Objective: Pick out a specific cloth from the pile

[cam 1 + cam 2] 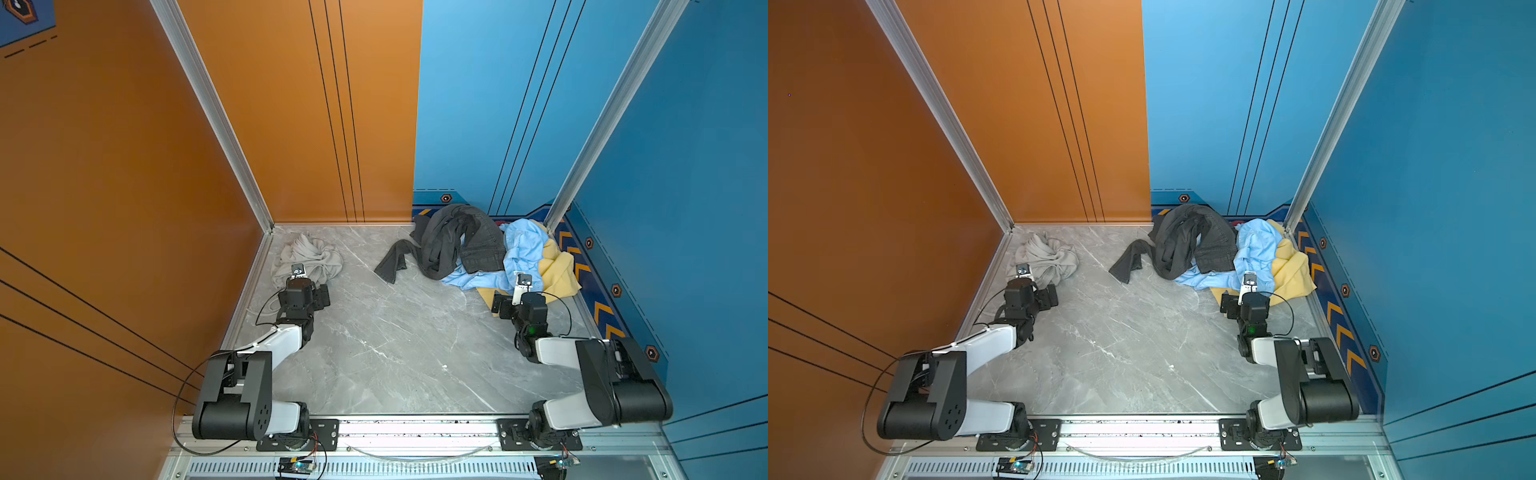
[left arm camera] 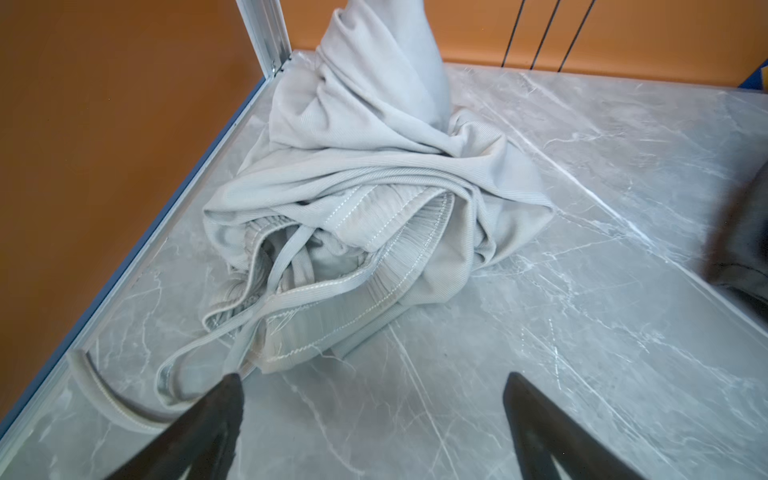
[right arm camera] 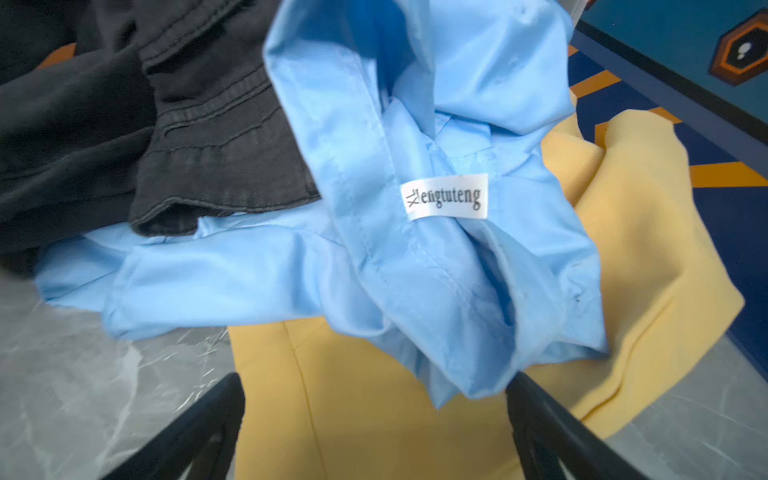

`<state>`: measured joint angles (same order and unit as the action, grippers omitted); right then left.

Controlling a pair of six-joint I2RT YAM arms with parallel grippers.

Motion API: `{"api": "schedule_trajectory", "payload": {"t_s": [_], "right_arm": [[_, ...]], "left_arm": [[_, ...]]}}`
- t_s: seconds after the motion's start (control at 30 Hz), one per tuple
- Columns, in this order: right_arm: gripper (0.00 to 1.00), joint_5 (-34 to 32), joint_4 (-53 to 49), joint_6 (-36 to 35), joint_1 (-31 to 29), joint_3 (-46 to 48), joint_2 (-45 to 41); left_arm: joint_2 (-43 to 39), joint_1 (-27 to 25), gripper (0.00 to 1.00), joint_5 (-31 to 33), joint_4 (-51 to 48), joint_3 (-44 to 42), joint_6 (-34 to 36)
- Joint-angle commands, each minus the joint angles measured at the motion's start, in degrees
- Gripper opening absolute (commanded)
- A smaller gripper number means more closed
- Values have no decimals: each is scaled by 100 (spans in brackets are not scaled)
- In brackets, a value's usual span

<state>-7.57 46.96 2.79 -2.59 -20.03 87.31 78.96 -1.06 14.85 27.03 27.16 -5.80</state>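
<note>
The cloth, pale grey and bunched up, lies alone in the far left corner of the floor. In the left wrist view the cloth shows a ribbed waistband and loose drawstrings. My left gripper is open just short of it, with bare floor between the fingers and one fingertip beside a drawstring. The pile sits at the far right. My right gripper is open over the pile's near edge and holds nothing.
The pile holds a dark charcoal garment, a light blue shirt with a white label, and a pale yellow piece. Orange walls close the left and back, blue walls the right. Grey marble floor lies between the arms.
</note>
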Motion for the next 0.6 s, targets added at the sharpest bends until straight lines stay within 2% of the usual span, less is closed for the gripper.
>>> {"api": "schedule_trajectory", "payload": {"t_s": [0.0, 0.03, 0.07, 0.1, 0.13, 0.17, 0.23, 0.3, 0.4, 0.57], "right_arm": [[98, -270, 594, 19, -8, 59, -13], [98, -313, 1086, 17, -35, 134, 168], [98, -350, 1141, 20, -40, 147, 189], [99, -469, 618, 101, -17, 1, 38], [100, -543, 454, 187, 23, -117, 84], [100, -498, 829, 139, 14, 14, 157], [100, -491, 837, 40, -75, 59, 107], [100, -304, 643, -40, -81, -75, 137], [100, -1, 520, 43, 71, -137, 146], [99, -1, 499, 47, 68, -137, 138]], "left_arm": [[152, 108, 98, -341, 1643, -490, 277], [374, 38, 98, -292, 1860, -547, 334], [800, -14, 98, -299, 2666, -762, 406], [1310, -63, 98, -72, 3683, -871, 479], [1149, -110, 98, 130, 3022, -739, 419], [844, -114, 98, 140, 2048, -481, 322], [1179, -172, 98, 215, 3042, -671, 485], [1032, -190, 98, 241, 2571, -560, 452], [1079, -199, 98, 268, 2736, -605, 454], [1044, -219, 98, 269, 2747, -641, 449]]}}
